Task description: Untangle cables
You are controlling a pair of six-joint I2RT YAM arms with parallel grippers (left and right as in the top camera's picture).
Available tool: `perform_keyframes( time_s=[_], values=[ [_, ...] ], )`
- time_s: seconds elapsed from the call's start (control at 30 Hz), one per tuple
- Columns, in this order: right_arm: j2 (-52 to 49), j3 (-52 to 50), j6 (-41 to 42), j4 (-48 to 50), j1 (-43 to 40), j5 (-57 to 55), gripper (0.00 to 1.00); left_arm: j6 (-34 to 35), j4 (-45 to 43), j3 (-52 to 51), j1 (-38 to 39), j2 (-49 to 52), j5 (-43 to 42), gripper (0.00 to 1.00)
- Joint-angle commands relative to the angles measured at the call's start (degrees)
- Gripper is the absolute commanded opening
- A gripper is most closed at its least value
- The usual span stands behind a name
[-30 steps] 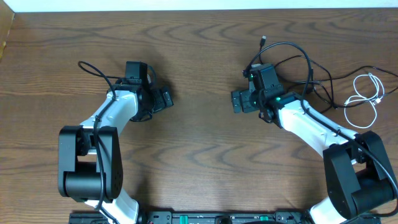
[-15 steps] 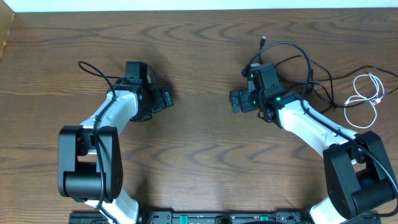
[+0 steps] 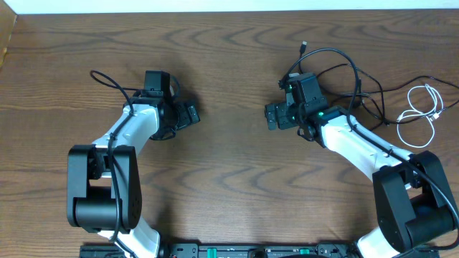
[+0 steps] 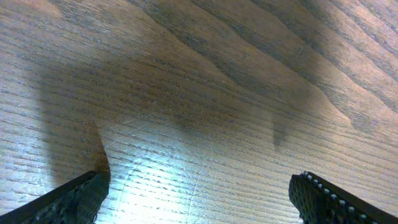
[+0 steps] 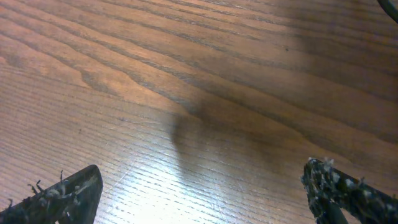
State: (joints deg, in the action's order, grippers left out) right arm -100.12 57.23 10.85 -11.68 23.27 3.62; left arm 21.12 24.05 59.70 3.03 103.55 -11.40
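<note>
From overhead, your left gripper (image 3: 188, 115) and right gripper (image 3: 273, 116) both stand with jaws apart. The black cables (image 3: 356, 72) loop just behind your right gripper, and the white cable (image 3: 410, 113) lies farther out past them. Left wrist: bare table (image 4: 205, 124) between the spread fingertips (image 4: 68, 199). Right wrist: the same wood.

Premises: a robotics lab or test station. Grounds: two white-and-black robot arms, left arm (image 3: 133, 125) and right arm (image 3: 358, 136), stand on a black equipment rail (image 3: 237, 251) at the edge of a wood-grain table (image 3: 229, 186), with thin cables (image 3: 419, 113) lying loose on its top.
</note>
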Motion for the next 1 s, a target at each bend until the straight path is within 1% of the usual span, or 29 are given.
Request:
perform_keyframes(
  time_s=[0.0,0.17,0.27,0.43,0.53,0.6,0.7,0.8,0.9,0.97],
  values=[
    [-0.3,0.0,-0.2,0.1,0.3,-0.5,0.99,-0.1,0.3,-0.6,-0.1,-0.6,1.0,0.98],
    [-0.3,0.0,-0.2,0.1,0.4,-0.3,0.99,-0.1,0.3,-0.6,-0.1,-0.6,1.0,0.98],
    [-0.3,0.0,-0.2,0.1,-0.1,-4.4,0.99,-0.1,0.3,-0.6,-0.1,-0.6,1.0,0.98],
    [-0.3,0.0,-0.2,-0.1,-0.1,-5.6,0.99,-0.1,0.3,-0.6,0.0,-0.6,1.0,0.98],
    [0.0,-0.3,-0.2,-2.6,-0.3,-6.1,0.99,-0.1,0.3,-0.6,-0.1,-0.6,1.0,0.98],
    [1.4,-1.4,-0.3,-4.1,-0.5,-8.8,0.99,-0.1,0.3,-0.6,-0.1,-0.6,1.0,0.98],
    [4.5,-5.2,-0.3,-4.2,-0.7,-13.0,0.99,-0.1,0.3,-0.6,-0.1,-0.6,1.0,0.98],
    [9.0,-11.5,-0.3,-1.6,-1.5,-15.8,0.99,-0.1,0.3,-0.6,0.0,-0.6,1.0,0.98],
    [13.4,-18.0,-1.0,2.6,-3.3,-15.3,0.99,-0.1,0.3,-0.6,-0.1,-0.6,1.0,0.98],
    [16.2,-22.3,-3.3,5.9,-4.7,-13.0,0.99,-0.1,0.3,-0.6,-0.1,-0.6,1.0,0.98]
  ],
)
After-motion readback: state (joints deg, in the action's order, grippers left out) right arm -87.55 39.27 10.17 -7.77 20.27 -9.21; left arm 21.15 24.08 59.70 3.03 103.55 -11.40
